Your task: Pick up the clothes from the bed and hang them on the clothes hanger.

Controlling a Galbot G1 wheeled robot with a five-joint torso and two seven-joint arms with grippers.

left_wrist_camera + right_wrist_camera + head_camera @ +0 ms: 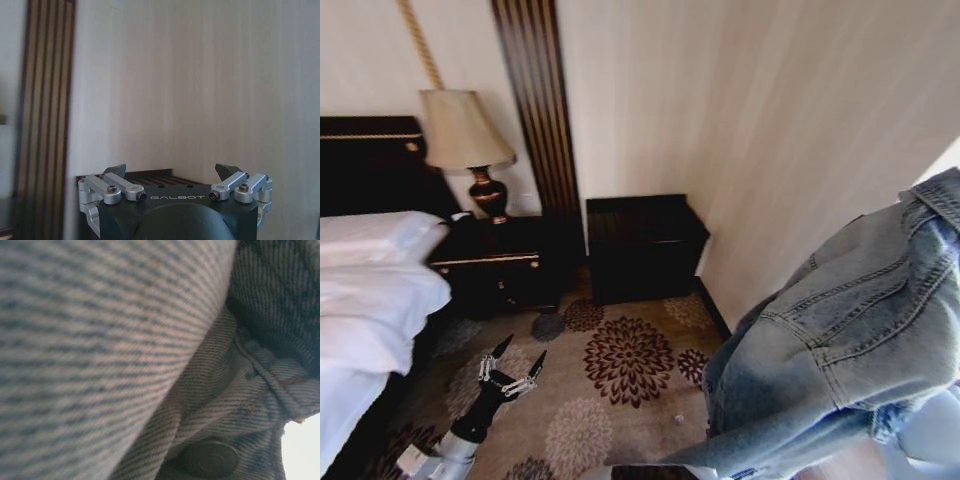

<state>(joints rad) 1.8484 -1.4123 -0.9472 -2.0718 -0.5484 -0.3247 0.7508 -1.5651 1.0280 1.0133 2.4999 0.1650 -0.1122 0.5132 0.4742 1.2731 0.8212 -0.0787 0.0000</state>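
Off the bed (365,290), raised at the robot's right: denim jacket (850,340), faded light blue, bunched, twill weave, orange seam stitching, one dull metal button (210,458). Pick-up judged done; hanging outstanding. Right arm lies under the cloth, its gripper holding the jacket. Left gripper (512,365): well above the carpet (620,370), jaws spread, holding nothing. Bed: white duvet and pillows, black headboard. Surroundings: patterned floral carpet, dark nightstand (500,265) with shaded lamp (465,135), dark cabinet (645,245), pale wall (770,120).
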